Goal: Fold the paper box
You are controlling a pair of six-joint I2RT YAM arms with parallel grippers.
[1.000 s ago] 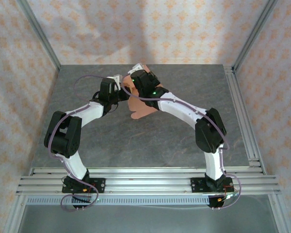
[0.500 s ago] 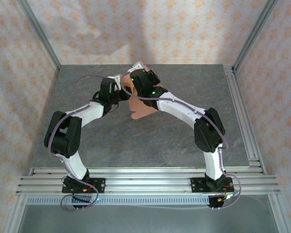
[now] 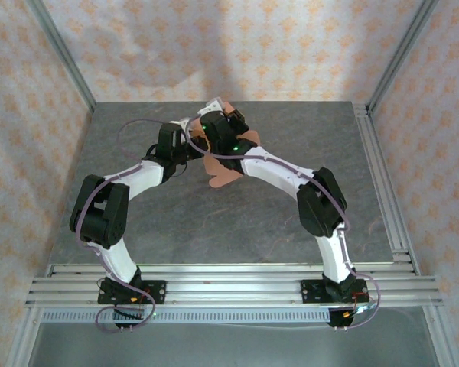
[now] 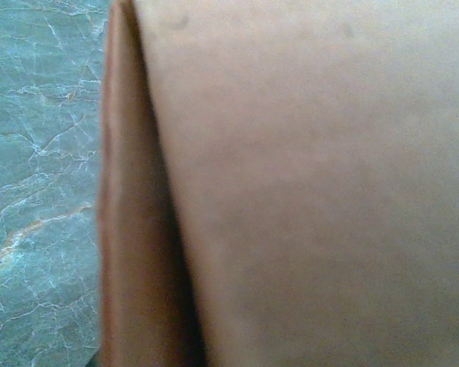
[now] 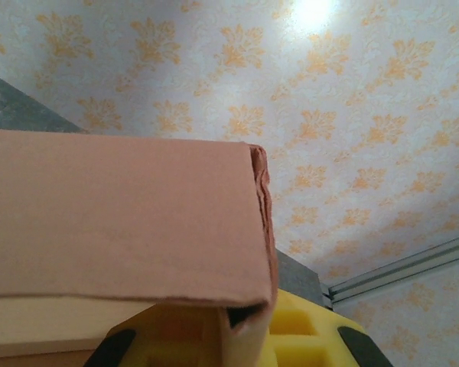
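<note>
Pinching closed within the last second, the right gripper (image 5: 229, 344) is now clamping a folded panel of the paper box (image 3: 222, 174), and its arm is leaning slightly further left than before. The left gripper (image 3: 193, 139) is staying clenched, seemingly on the card's left side, which is pressing close to its camera (image 4: 314, 183). Both arms are thus holding the half-formed box above the far centre of the table (image 3: 214, 229), suggesting a crease is being set. A rounded flap is hanging loose toward the near side. Open tabletop is lying all around; the back wall (image 3: 237, 53) is standing nearest.
</note>
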